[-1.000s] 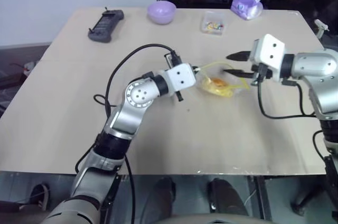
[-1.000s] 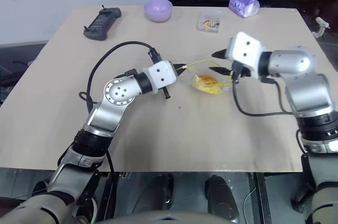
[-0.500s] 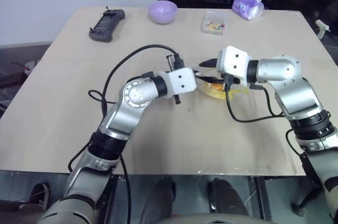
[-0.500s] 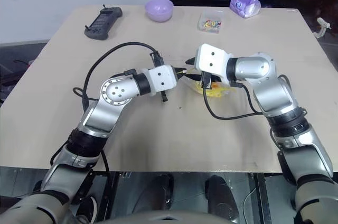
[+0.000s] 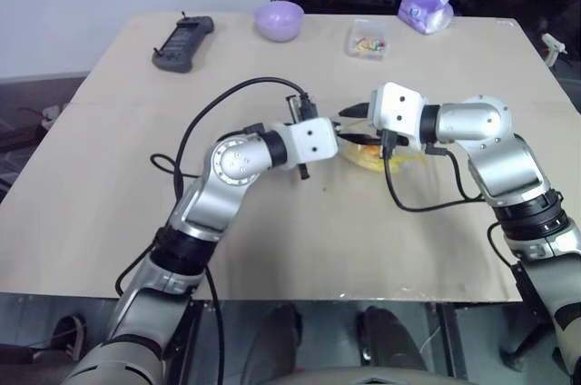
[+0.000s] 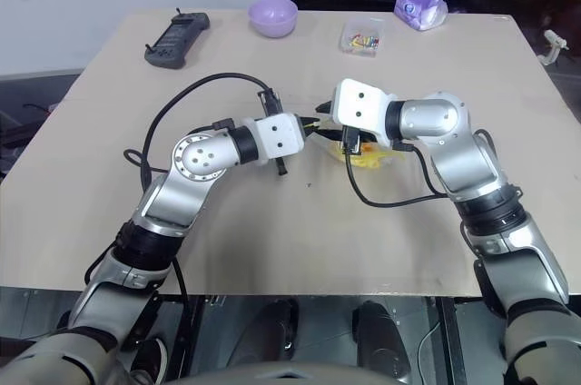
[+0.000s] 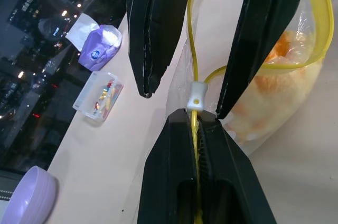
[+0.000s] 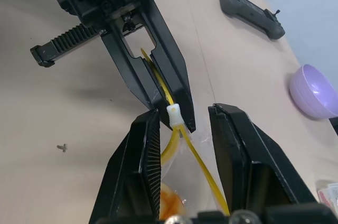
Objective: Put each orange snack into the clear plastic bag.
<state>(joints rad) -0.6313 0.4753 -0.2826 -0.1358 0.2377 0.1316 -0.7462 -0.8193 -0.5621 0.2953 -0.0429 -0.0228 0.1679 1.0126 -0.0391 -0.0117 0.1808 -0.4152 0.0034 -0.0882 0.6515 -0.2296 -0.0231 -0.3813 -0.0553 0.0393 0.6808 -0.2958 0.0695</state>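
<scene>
The clear plastic bag (image 5: 386, 156) lies at mid-table with one orange snack (image 7: 274, 102) inside it. My left gripper (image 7: 196, 121) is shut on the bag's yellow strip (image 7: 191, 34), just behind the white zip slider (image 7: 194, 96). My right gripper (image 8: 185, 113) faces it, open. Its fingers (image 8: 145, 160) stand on either side of the slider (image 8: 174, 114) and strip, and one finger is close beside the slider. In the head views both grippers meet at the bag's left end, left gripper (image 5: 336, 138) and right gripper (image 5: 352, 125).
Along the table's far edge sit a black remote (image 5: 182, 42), a lilac bowl (image 5: 278, 19), a small clear box with colourful bits (image 5: 366, 40) and a purple tissue pack (image 5: 424, 11). Black cables loop off both wrists.
My right gripper has swung left from beyond the bag's right end to its zip end, facing the left gripper. It has held still for the last half second. The left gripper stayed put.
</scene>
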